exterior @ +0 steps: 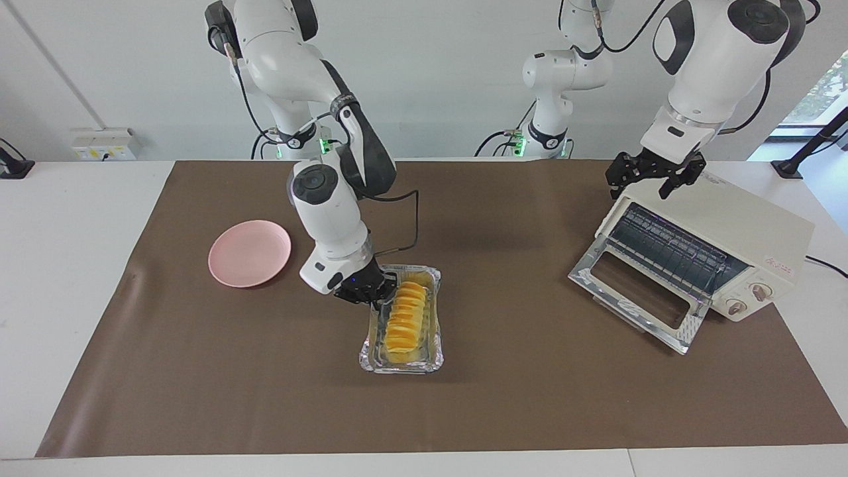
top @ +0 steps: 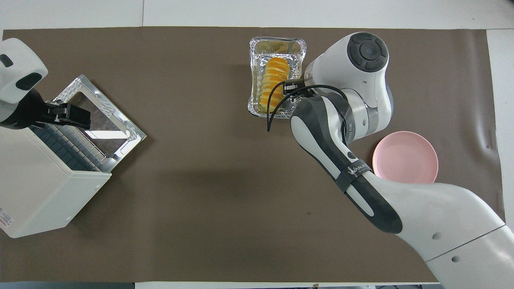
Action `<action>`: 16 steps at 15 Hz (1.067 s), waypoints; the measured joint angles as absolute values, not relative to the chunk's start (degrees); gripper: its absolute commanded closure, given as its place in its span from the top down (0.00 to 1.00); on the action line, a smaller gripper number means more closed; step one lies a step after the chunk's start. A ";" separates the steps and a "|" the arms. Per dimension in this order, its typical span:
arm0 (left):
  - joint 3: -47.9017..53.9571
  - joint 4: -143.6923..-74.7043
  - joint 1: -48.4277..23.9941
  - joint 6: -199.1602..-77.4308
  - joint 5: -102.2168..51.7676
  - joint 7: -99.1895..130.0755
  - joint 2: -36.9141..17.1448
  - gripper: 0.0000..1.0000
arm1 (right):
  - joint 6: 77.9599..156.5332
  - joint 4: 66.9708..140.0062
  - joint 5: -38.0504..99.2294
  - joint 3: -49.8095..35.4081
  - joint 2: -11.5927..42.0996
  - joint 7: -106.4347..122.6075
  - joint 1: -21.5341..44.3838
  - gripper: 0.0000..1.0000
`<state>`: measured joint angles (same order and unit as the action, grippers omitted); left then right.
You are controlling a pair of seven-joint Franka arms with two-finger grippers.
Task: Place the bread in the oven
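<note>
Bread (exterior: 405, 316) is lying in the foil tray (exterior: 366, 351) at mid-table, well apart from the oven (exterior: 715, 265).
I am seeing my right pincer (exterior: 375, 296) clamped together on the tray's rim, on the long side nearer the right arm's end; my left pincer (exterior: 652, 177) is hanging with its fingers apart over the oven's top edge, whose glass door (exterior: 637, 297) is lying open. A pink plate (exterior: 250, 253) is sitting toward the right arm's end.

Open cream oven (exterior: 715, 248) at the left arm's end, glass door dropped, left gripper (exterior: 652, 173) spread over its top, right gripper (exterior: 371, 291) clamped on foil tray's (exterior: 434, 348) rim mid-table, bread (exterior: 405, 322) inside, pink plate (exterior: 250, 253) beside, toward the right arm's end, brown mat (exterior: 503, 397)
</note>
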<state>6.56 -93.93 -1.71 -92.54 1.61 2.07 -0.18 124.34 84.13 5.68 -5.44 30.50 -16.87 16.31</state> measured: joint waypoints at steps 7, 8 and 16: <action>6.56 -93.94 -1.71 -92.54 1.61 2.07 -0.18 1.00 | 126.47 76.32 5.68 -5.40 39.02 -21.82 21.68 0.00; 6.56 -93.94 -1.71 -92.54 1.61 2.07 -0.18 1.00 | 126.79 76.35 5.68 -5.38 39.38 -21.92 22.23 0.00; 6.56 -93.93 -1.71 -92.54 1.61 2.07 -0.18 1.00 | 131.43 80.33 5.63 -5.33 40.22 -21.94 25.04 0.00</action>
